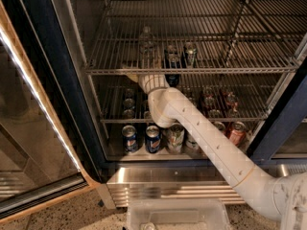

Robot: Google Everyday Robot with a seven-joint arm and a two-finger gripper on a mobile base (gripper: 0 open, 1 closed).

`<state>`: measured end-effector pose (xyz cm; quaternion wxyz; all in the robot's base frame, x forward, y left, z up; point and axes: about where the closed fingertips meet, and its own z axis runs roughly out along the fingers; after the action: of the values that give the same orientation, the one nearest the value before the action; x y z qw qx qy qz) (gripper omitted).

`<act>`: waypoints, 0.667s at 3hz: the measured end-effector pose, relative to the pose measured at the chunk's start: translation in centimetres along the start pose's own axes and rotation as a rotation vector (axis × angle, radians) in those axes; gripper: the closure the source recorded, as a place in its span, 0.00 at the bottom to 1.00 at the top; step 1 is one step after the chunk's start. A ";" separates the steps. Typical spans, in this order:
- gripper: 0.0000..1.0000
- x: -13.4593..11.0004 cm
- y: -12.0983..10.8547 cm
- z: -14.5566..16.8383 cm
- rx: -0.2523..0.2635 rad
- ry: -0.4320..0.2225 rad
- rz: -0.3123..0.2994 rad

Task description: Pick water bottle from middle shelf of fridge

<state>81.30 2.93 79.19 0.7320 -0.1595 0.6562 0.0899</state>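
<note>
- My gripper (130, 71) is under the upper shelf, partly hidden by its rods, just in front of the water bottle (146, 43).
- The water bottle stands upright on the rack, with two dark cans (173, 57) near it on its right.
- My white arm (211, 145) reaches up from the lower right into the fridge (62, 80).
- Below, blue cans (129, 138) stand on the fridge floor, with a red can (236, 132) farther right.

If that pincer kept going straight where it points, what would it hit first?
Likely the water bottle, just ahead of the pincer; depth is unclear.
</note>
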 end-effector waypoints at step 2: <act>0.21 0.9 -1.6 1.3 0.050 0.008 0.011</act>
<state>83.16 1.85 78.61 0.7326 -0.1378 0.6621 0.0770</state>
